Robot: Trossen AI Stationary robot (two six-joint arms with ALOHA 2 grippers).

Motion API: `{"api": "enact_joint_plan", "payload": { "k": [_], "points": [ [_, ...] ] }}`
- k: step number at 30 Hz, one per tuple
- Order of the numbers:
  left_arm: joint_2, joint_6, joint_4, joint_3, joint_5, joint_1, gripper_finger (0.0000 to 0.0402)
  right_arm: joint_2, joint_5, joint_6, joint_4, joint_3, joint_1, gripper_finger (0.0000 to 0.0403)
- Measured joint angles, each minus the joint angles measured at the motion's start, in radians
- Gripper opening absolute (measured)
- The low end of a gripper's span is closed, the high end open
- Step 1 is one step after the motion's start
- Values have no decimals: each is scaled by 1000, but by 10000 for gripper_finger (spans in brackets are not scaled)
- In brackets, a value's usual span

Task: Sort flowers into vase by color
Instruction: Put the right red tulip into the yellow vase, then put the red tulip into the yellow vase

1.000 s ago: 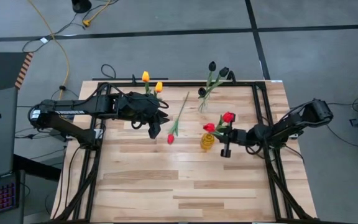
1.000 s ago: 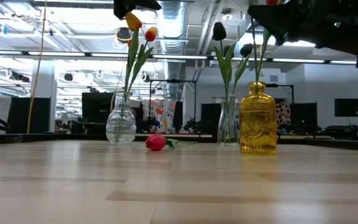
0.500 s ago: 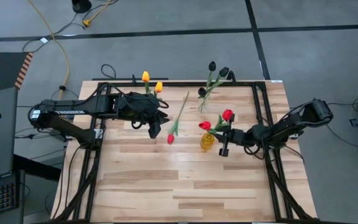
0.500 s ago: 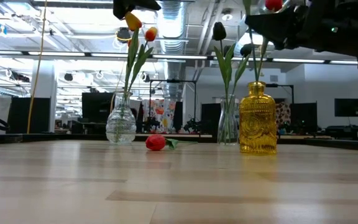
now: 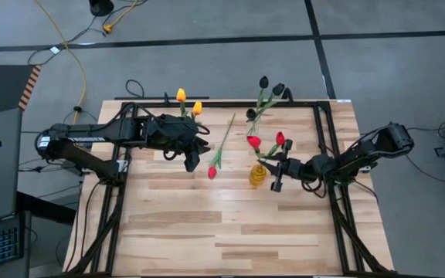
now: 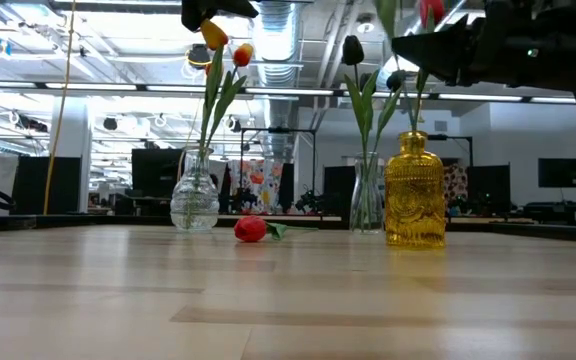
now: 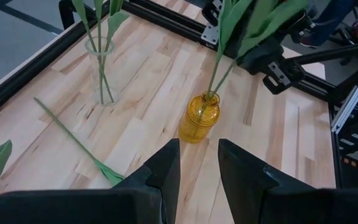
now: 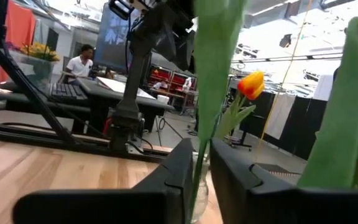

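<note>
The loose red tulip point(image 5: 212, 171) on the table point(image 5: 207, 232) looks light, its stem point(image 5: 224, 140) thin and bendy (best pinched mid-stem), while the left gripper point(image 7: 197, 180) hovers narrowly parted, empty.

Right gripper point(image 8: 197, 177): dark jaws parted narrowly, a thin green stem point(image 8: 199, 171) running between them. Broad green leaf point(image 8: 219, 37) rose above. Orange-yellow tulip point(image 8: 252, 84) stood beyond. Wooden counter point(image 8: 36, 168) below; a seated person point(image 8: 79, 62) far behind.
</note>
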Motion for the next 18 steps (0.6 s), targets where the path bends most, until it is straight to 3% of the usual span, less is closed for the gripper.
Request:
{"api": "enact_joint_plan", "payload": {
  "k": [18],
  "points": [
    [0,-48,0,0,0,0,96,-2,95,5,-93,0,42,203]
  ]
}}
